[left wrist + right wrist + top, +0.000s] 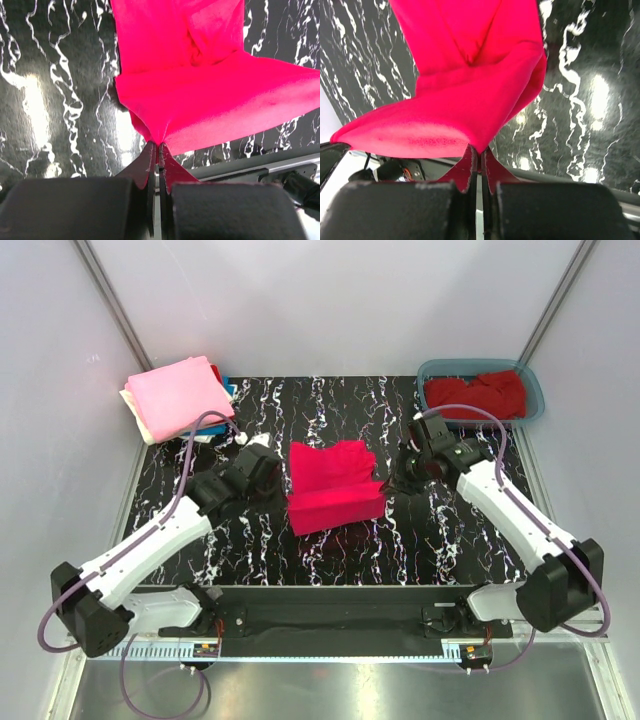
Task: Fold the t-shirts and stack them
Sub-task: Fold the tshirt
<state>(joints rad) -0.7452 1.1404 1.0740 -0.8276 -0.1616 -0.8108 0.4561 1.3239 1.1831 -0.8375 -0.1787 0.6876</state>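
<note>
Currently, left jaws clamped tight on pinkish-red t-shirt (335, 485) edge, right jaws likewise on opposite edge.

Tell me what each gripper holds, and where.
Both hold the bright pinkish-red t-shirt: the left gripper pinches its left edge, the right gripper its right edge.

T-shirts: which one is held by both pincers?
The bright pinkish-red t-shirt in the middle: the left pincer and the right pincer each pinch its edge. The light pink t-shirt lies at back left, the dark red t-shirt in the teal tub.
</note>
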